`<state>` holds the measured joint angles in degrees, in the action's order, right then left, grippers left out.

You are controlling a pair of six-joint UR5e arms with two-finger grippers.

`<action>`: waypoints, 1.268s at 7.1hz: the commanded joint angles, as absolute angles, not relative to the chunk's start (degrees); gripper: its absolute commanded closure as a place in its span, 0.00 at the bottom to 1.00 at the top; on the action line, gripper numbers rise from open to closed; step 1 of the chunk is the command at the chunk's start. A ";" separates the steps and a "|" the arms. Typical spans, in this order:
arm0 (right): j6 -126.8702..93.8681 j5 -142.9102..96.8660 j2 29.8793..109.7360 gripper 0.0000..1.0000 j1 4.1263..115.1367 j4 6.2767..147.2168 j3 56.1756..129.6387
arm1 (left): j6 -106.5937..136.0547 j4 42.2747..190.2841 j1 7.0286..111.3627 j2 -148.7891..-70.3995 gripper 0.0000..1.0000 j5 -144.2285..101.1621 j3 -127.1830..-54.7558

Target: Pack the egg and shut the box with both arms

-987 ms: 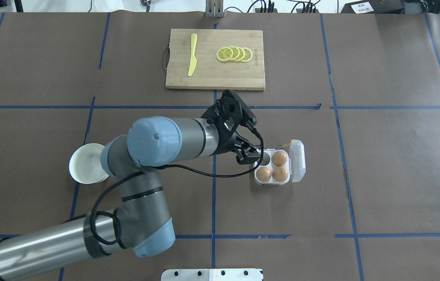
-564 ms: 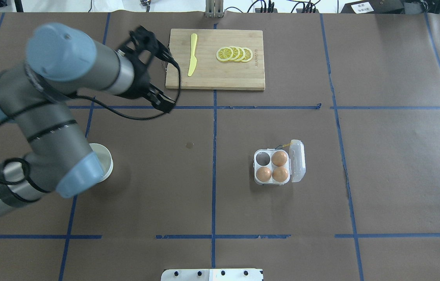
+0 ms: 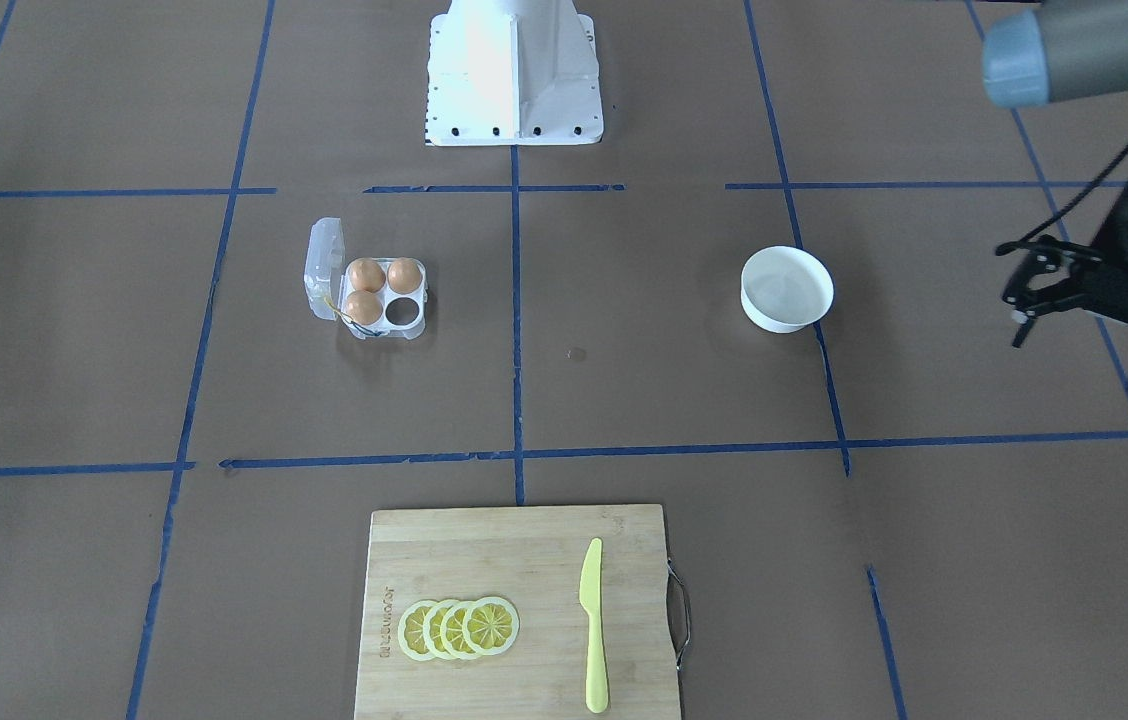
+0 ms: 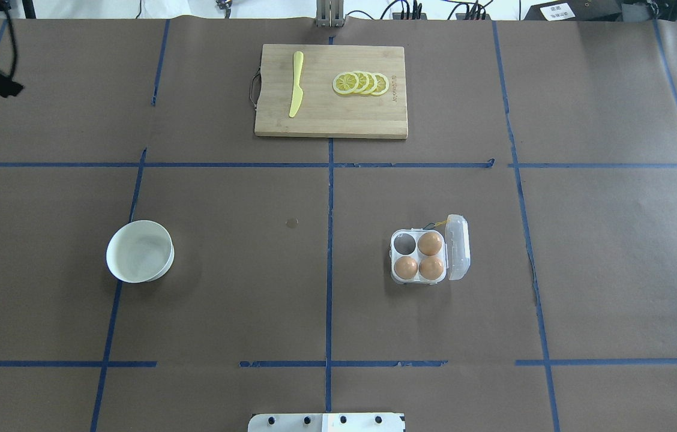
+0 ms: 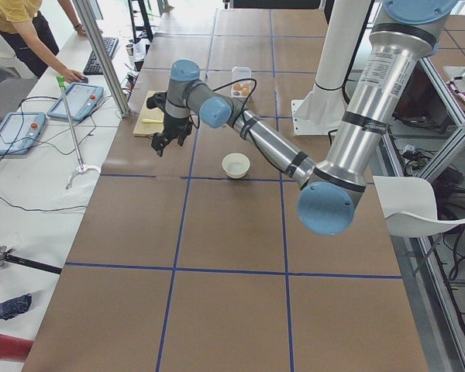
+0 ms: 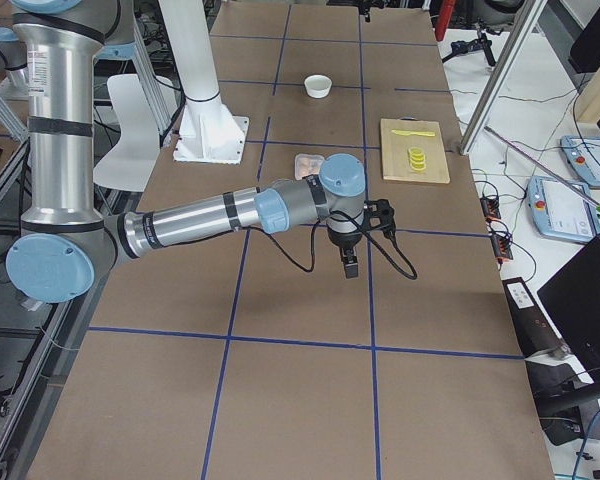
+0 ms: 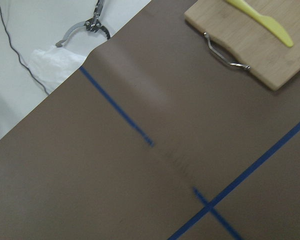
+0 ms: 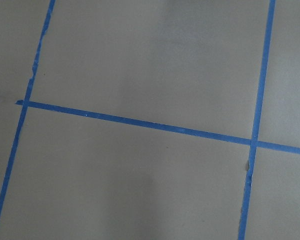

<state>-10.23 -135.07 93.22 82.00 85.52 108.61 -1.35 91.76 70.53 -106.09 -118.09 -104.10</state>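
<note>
Overhead exterior, egg carton (image 4: 418, 255): contents and lid?
— Three brown eggs (image 4: 430, 243) are seated and one cell is empty. The clear lid (image 4: 457, 247) stands open on its hinge side.

Further stock to pack?
— None visible. The white bowl (image 4: 139, 252) is empty and no loose egg shows in any view. By my estimate the packing is as far as supply allows, and closing the lid is not yet done.

Left gripper (image 3: 1089, 350): state?
— In the front-facing view its fingers (image 3: 1020, 328) are spread wide. Nothing is between them and they touch nothing, hanging above bare brown paper.

Where is the carton, reckoned from those fingers?
— It is well apart from them, across the table. The bowl lies between fingers and carton, nearer the fingers.

Right gripper (image 6: 348, 262): state?
— It shows only in the exterior right view, pointing down over bare table, so its opening cannot be told. The carton sits beyond it, towards the robot base, not in contact.

Remaining work?
— By my estimate, both arms need to come to the carton and fold the lid over.
</note>
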 commanded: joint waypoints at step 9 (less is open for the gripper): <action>-51.63 -130.47 92.47 0.00 57.91 60.80 110.39 | -16.35 85.25 91.14 -89.21 0.00 -130.34 -96.59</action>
